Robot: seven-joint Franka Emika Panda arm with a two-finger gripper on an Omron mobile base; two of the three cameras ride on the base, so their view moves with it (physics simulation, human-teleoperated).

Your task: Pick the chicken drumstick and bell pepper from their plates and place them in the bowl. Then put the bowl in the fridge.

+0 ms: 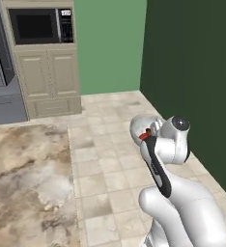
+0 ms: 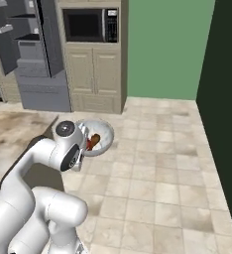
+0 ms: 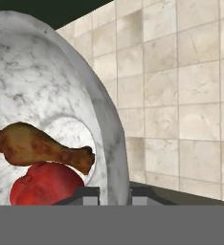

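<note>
The bowl (image 3: 61, 86) is being carried by the end effector (image 3: 115, 194), and its rim is being pinched between the two dark fingertips (image 3: 87, 195), one pressed inside the wall and the other outside. The end effector is therefore closed down to the thickness of that rim.

Inside the bowl, the chicken drumstick (image 3: 42, 148) is being seen lying across the bottom, with its thick end away from the gripped rim and its thin bone end pointed toward it. The bell pepper (image 3: 47, 185) is being seen directly beneath the drumstick and touching it, also within the bowl.

In the left base view, the bowl (image 1: 141, 126) is being held above the tiled floor (image 1: 105, 159), partly hidden behind the arm's wrist, and a small red patch of the pepper (image 1: 145, 135) is being shown at its rim. In the right base view, the bowl (image 2: 100, 136) is being held just beyond the wrist, with the drumstick (image 2: 92, 142) showing inside it.

Relative to the bowl, the fridge (image 2: 36, 54) is being seen well apart, farther off and to the left, with its door standing open and its shelves exposed. The black microwave (image 2: 90, 25) is being shown just beside the fridge, above pale cabinet doors (image 2: 94, 74). The marbled counter (image 1: 28, 183) is being seen to the left of the bowl, at the near side.
</note>
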